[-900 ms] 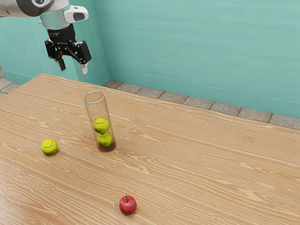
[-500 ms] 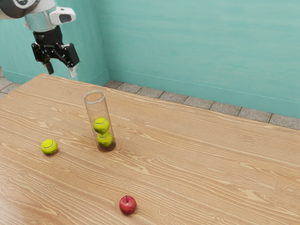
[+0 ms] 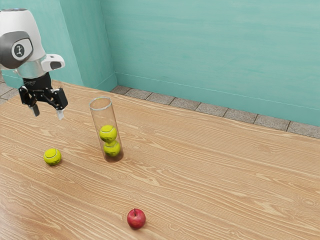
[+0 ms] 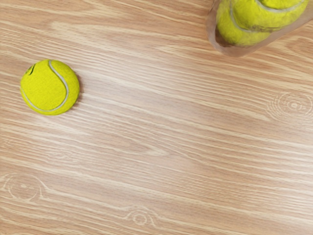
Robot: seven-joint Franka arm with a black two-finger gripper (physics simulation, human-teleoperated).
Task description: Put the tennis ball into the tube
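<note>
Tube (image 3: pixel 104 118) holds two tennis balls (image 3: pixel 108 133) (stacked, snugly), with a third ball (image 3: pixel 52 157) outside and the jaws spread.

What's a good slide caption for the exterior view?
Open end effector above a table with a loose ball, a tube holding two balls, and an apple.

Gap between loose tennis ball (image 3: pixel 52 157) and tube (image 3: pixel 105 116), tall upright obstacle

Teal walls (image 3: pixel 210 50) meet at a corner; grey tiled floor (image 3: pixel 215 109); wood-grained table (image 3: pixel 225 165).
</note>
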